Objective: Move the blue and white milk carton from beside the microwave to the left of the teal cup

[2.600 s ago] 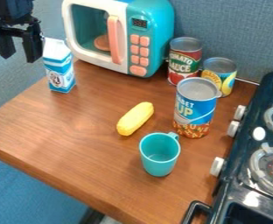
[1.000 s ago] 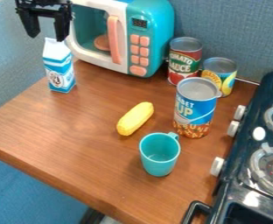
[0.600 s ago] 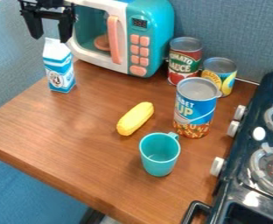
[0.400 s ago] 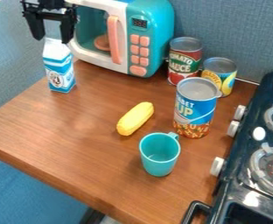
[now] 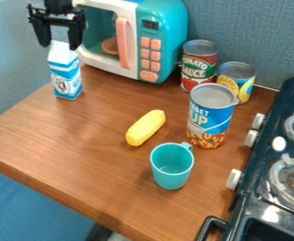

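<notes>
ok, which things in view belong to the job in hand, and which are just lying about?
In the job:
- black two-finger gripper, open at the carton's top
- upright blue-and-white carton

Lying about:
- yellow oblong toy
- teal cup
- three printed metal cans
- teal-and-white toy microwave
- black toy stove

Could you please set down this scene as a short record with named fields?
Pincer: the pincer is open, at the top of the carton, with a finger on either side in this view
Nearest thing: blue and white carton, upright
Beside the carton: toy microwave with a pink handle
Cans: red-labelled can, yellow-labelled can and taller blue-labelled can, all upright
Mid-table: yellow oblong piece, lying down
Near the yellow piece: teal cup, upright
Surface: wooden tabletop
Right edge: dark toy stove
</notes>
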Controlling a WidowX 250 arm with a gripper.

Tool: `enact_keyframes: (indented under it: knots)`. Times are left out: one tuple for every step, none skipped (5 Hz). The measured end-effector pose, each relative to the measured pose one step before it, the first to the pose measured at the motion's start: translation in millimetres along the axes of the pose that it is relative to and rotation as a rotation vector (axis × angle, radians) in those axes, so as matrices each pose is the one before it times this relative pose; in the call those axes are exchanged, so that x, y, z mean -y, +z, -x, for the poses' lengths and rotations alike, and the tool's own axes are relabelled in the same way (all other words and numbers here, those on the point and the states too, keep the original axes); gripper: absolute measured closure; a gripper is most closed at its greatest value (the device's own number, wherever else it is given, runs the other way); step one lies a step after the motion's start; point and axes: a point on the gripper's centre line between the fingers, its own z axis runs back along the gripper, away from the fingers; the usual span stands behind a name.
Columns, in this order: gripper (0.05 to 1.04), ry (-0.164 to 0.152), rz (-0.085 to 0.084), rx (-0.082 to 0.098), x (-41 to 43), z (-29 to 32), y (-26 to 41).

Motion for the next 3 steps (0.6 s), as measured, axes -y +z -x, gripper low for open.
enact_keyframes:
  knots:
    - [0.083,0.0084,-0.0123,-0.0445,-2.41,-1.00,-12.74]
    - [0.093,0.0021,-0.0256,-0.0379,-4.04,0.90,-10.71]
    - [0.183,-0.0002,-0.0139,0.0002,-2.12,-0.32,-1.42]
